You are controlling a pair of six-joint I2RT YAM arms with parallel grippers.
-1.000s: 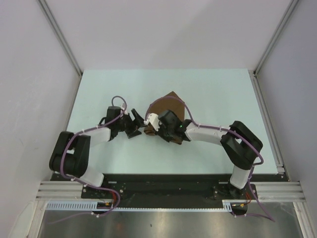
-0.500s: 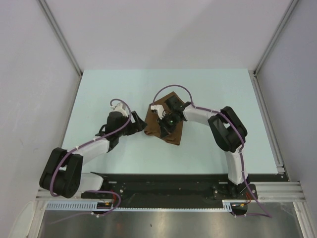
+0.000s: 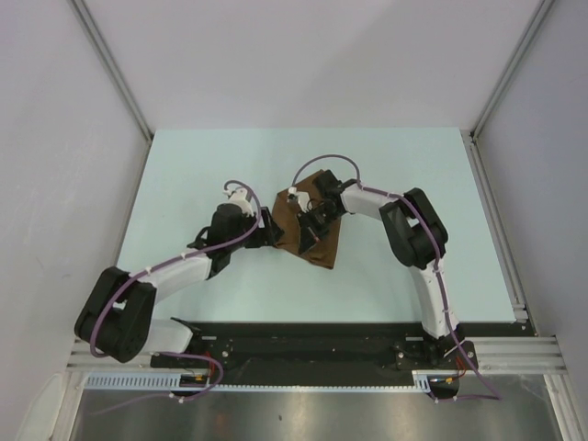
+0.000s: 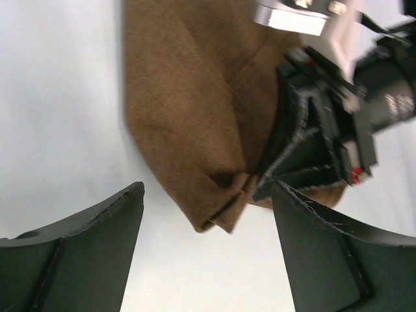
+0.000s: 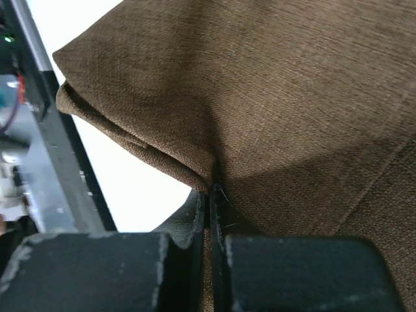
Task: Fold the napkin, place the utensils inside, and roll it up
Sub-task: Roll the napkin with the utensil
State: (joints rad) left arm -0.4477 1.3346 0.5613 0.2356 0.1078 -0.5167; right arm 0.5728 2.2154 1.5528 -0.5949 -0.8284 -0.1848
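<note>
Brown square soft-cloth napkin (image 4: pixel 182 97): right gripper (image 5: pixel 209 195) is now clamping a fold of it. Jaws wide, left gripper (image 4: pixel 207 195) is moving in beside its corner, so folding is underway.

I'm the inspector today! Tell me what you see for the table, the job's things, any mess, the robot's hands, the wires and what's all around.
Surface: pale green table, with the napkin lying near its middle.
Job's things: brown napkin, folded, layered edges showing at one corner; fork not seen in any view.
Clutter: nothing seen.
Hands: left hand open, the napkin's corner between its fingers with gaps on both sides; right hand shut on a pinched ridge of napkin.
Cables: purple cable runs along each arm and loops above each wrist.
Surroundings: plain grey walls; metal rail at the near edge.
</note>
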